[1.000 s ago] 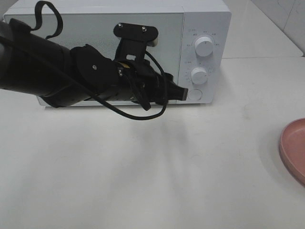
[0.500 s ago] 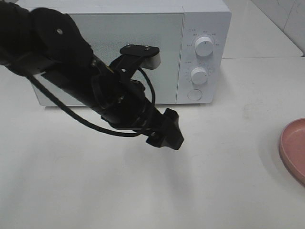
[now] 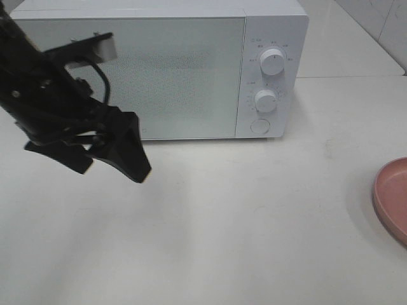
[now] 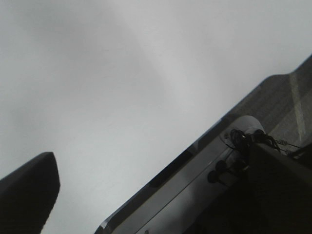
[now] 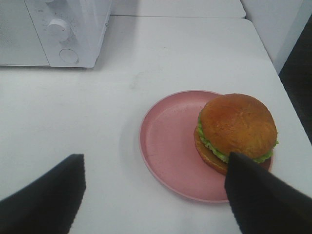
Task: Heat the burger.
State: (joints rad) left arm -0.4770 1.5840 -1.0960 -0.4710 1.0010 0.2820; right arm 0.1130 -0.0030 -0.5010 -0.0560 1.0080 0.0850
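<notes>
Burger (image 5: 237, 130) with glossy golden-brown domed bun, frilly green lettuce showing at the edge and a dark patty layer beneath. Sits upright and whole on a round pink plate (image 5: 168, 146), off-centre toward one rim. Lies on the white table (image 5: 146, 63), well apart from the closed white microwave (image 5: 58, 29).

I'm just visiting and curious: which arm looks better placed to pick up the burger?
The right, I'd guess. Its open hand hangs just above the burger on the pink plate, while the left hand is far off, near the microwave.
</notes>
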